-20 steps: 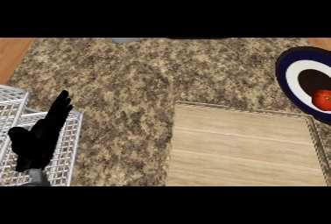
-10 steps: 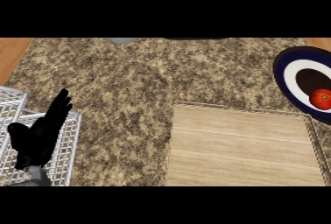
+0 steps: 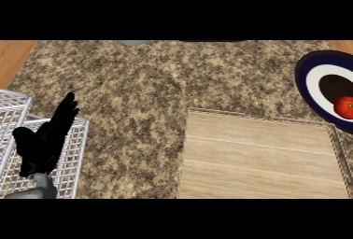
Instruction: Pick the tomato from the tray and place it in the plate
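almost nothing has moved since the earlier frames: my left hand (image 3: 43,145) sits in the same spot at the lower left of the frame, and the plate has slid just a tiny bit toward the right edge. the hand is relaxed, fingers straight and pointing up, holding nothing. it rests over the white wire rack (image 3: 74,163). i cannot see my right hand at all.

the tomato (image 3: 345,107) is lying on the plate (image 3: 307,77) at the far right of the frame, partly cut off by the edge. the wooden tray (image 3: 262,158) at the lower right has nothing on it.

so i think the job is as good as done. the best thing now is to go slow: keep both hands away from the plate so nothing bumps it, and make sure the tomato sits still and does not roll off.
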